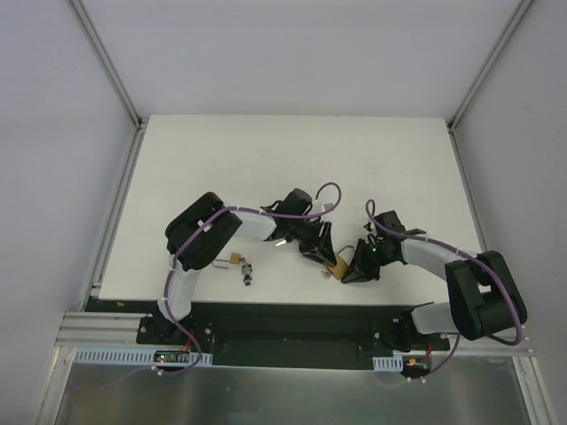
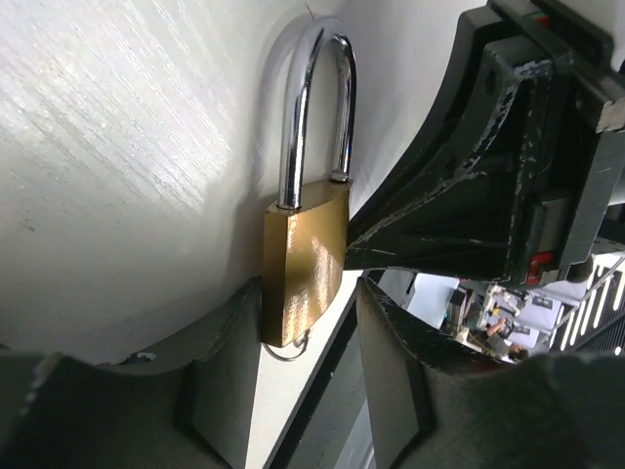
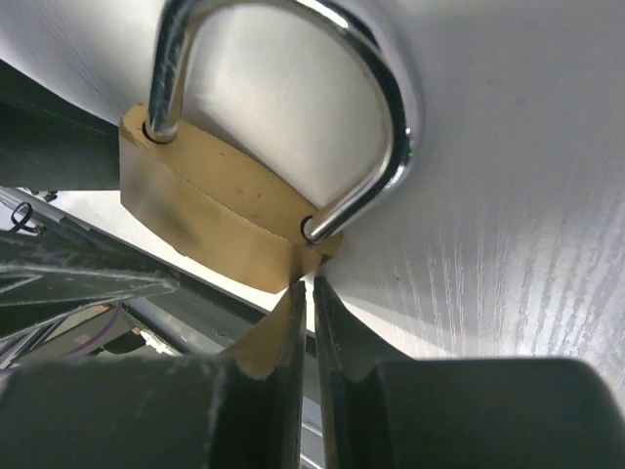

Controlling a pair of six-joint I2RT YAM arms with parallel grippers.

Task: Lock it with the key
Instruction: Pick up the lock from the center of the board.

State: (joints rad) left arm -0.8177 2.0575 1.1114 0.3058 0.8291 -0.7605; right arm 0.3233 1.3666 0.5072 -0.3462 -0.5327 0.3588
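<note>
Top view: white tabletop [image 1: 266, 159], both arms reach in toward the near edge, slightly right of centre. The brass padlock [image 1: 337, 264] lies on the tabletop there, between the left gripper [image 1: 319, 252] and the right gripper [image 1: 351, 266], both right at it. Further left, close to the near edge, is a small brass piece with a dark metal bit [image 1: 241, 265] beside it, too small to identify, well apart from both grippers. Left wrist view: the padlock body sits between the left gripper fingers. It's partly open, with one finger [image 2: 229, 362] touching the body's side and the other finger [image 2: 391, 371] standing off with a clear gap, so no clamp on it. The silver shackle [image 2: 312, 107] has both legs meeting the body. A thin wire ring [image 2: 288, 349] pokes out under the body. The black tip of the right gripper touches the padlock's upper edge. Right wrist view: right gripper fingers [image 3: 283, 332] almost together with only a thin slit, tips against the body's corner below one shackle leg. Can't tell if anything is pinched.
</note>
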